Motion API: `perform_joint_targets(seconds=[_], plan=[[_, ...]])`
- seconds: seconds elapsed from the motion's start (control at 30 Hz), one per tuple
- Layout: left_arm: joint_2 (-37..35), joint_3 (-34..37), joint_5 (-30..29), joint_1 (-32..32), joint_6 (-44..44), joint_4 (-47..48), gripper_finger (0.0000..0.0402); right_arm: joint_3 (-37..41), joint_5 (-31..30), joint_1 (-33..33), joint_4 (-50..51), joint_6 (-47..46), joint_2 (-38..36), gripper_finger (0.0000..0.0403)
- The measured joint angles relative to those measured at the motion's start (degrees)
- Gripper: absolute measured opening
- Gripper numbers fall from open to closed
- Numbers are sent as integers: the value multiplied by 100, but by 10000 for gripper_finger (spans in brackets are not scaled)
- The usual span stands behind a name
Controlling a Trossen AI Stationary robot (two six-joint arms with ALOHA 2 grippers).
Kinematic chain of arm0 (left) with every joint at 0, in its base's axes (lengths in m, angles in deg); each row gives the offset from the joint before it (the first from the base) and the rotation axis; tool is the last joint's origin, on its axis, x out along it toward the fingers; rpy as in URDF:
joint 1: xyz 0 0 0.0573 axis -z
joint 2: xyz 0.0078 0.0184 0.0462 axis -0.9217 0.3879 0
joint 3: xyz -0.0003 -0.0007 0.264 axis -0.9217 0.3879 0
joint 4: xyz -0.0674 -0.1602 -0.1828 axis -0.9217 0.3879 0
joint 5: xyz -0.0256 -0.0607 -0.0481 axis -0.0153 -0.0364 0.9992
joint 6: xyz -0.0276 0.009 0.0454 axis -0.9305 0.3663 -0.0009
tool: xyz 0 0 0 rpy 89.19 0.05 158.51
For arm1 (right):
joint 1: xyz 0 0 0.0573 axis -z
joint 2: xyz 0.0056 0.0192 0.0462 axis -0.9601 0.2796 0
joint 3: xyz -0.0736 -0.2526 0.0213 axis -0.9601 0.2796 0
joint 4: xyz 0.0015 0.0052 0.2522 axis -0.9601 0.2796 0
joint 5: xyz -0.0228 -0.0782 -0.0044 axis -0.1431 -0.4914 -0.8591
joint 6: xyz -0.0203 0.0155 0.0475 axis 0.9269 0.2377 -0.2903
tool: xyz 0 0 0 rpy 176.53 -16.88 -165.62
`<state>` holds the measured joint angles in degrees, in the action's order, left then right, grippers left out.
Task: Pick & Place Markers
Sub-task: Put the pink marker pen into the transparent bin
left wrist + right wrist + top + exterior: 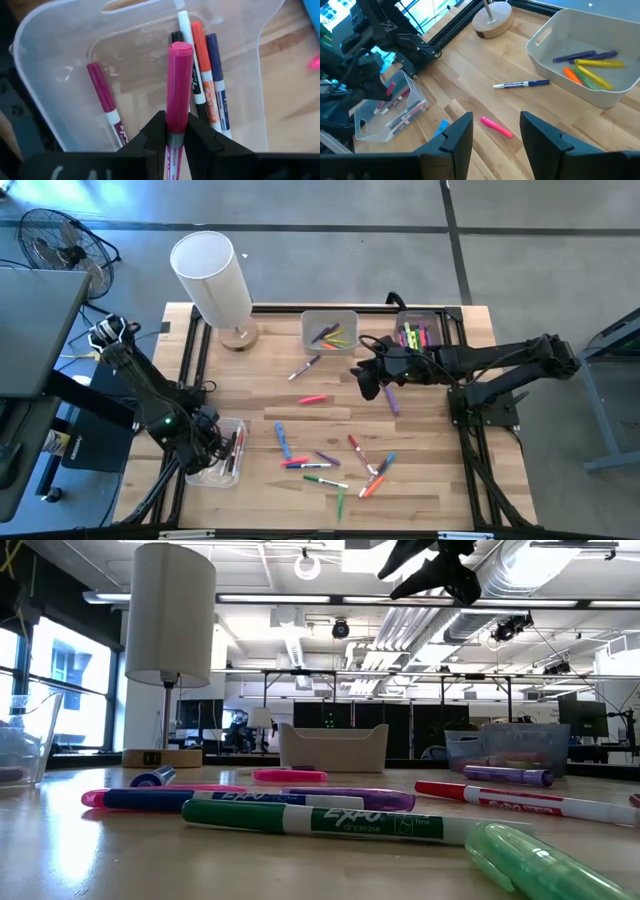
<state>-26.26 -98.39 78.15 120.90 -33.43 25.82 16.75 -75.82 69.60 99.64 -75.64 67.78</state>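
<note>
Wooden table carries scattered markers. My left gripper hangs over the clear bin at the table's left front, fingers clamped on a magenta marker standing upright between them. My right gripper hovers mid-table, fingers wide apart and empty, above a pink marker.

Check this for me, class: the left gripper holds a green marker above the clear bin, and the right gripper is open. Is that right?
Not quite: the marker is pink, not green, as the left wrist view shows. The left gripper does hold it above the clear bin, and the right gripper is open.
</note>
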Motion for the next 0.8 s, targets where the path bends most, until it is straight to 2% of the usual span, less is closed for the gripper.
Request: perform_joint_targets(seconds=[0.43, 0.8], plan=[[34, 71, -7, -5, 482, -111, 61, -2, -61, 0, -5, -301, 0, 152], [34, 70, 292, -5, 799, -449, 62, -7, -97, 0, 263, -148, 0, 154]])
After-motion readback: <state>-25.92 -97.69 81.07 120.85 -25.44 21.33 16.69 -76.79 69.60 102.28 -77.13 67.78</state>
